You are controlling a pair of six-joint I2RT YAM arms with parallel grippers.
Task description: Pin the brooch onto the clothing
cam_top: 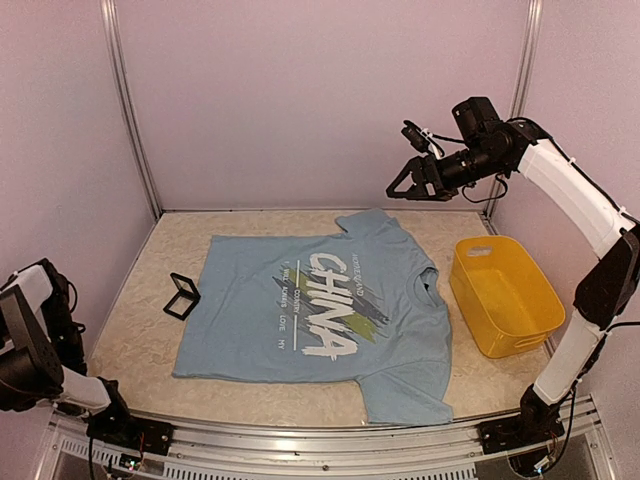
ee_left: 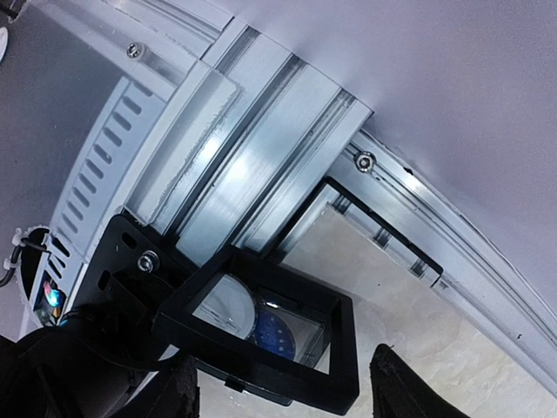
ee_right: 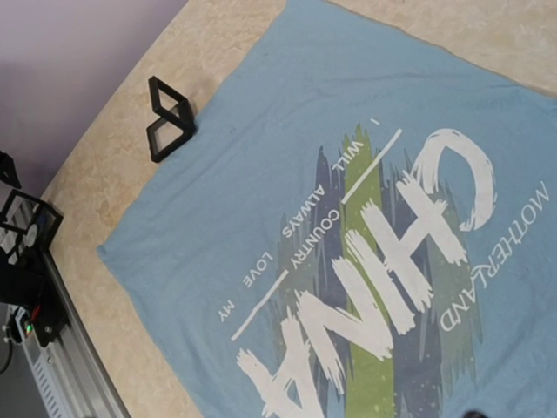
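Lying flat in the middle of the bench is the clothing (cam_top: pixel 260 320), a soft light blue T-shirt. Its neck points to the right edge. Big white letters on the chest say "CHINA". Small white words beside them say "MOTHERLAND" and "I WILL ALWAYS LOVE MY COUNTRY". Grey and green streaks run behind the letters.

The brooch (ee_left: pixel 277 335) is small, round and dark blue, with a pale round part next to it. It sits inside a black square case (ee_left: pixel 261 335) with a shiny see-through window. That case is at the near left corner, over the ridged silver metal rail (ee_left: pixel 261 165). It lies between the two dark fingers of the left gripper (ee_left: pixel 287 385), but I cannot tell if they squeeze it. The left arm (cam_top: pixel 35 340) is folded up low at that corner.

Another black square case (cam_top: pixel 182 297) stands tilted near the left edge, just beside the shirt. A smooth yellow plastic tub (cam_top: pixel 470 300) sits by the right edge.

The right arm (cam_top: pixel 570 190) reaches high over the far right corner. The right gripper (cam_top: pixel 398 190) has its fingers spread apart and holds nothing.
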